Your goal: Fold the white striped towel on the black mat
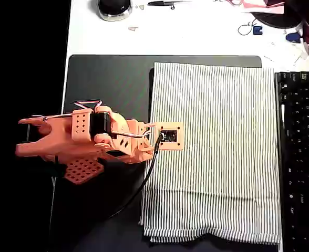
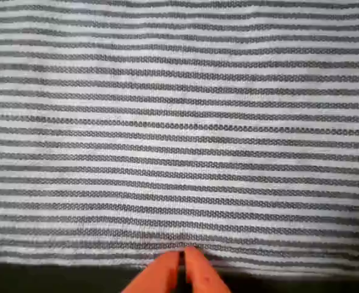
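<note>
The white striped towel [image 1: 217, 152] lies spread flat on the right part of the black mat [image 1: 107, 84], its lower edge slightly rumpled. My orange gripper [image 1: 153, 142] reaches in from the left and sits at the middle of the towel's left edge. In the wrist view the towel [image 2: 179, 122] spreads wide, and the two orange fingertips [image 2: 167, 271] are pressed together at its near edge, where the gripper [image 2: 183, 259] is shut above the hem, with only a thin dark line between the fingers.
A black keyboard [image 1: 301, 157] runs along the towel's right side. At the back, the white desk [image 1: 196, 31] holds a round black object [image 1: 114, 8], a pen [image 1: 165, 3] and small clutter. Bare mat lies left of the towel under the arm.
</note>
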`<state>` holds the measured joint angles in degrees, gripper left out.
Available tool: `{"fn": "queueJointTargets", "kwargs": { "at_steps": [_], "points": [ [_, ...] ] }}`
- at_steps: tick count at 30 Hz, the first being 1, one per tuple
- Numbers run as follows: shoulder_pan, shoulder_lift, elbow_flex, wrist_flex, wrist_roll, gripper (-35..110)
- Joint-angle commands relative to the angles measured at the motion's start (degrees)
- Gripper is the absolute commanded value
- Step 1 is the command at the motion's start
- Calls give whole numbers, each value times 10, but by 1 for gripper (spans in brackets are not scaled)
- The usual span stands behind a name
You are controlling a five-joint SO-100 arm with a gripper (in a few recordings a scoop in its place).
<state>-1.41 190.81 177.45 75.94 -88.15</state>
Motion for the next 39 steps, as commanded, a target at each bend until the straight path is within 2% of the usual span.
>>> {"fn": "queueJointTargets", "kwargs": {
  "at_steps": [1,33,39],
  "points": [
    [0,2,10,-1,4,0],
    [0,2,10,-1,4,1],
    [-32,2,10,-1,4,5]
  ]
}}
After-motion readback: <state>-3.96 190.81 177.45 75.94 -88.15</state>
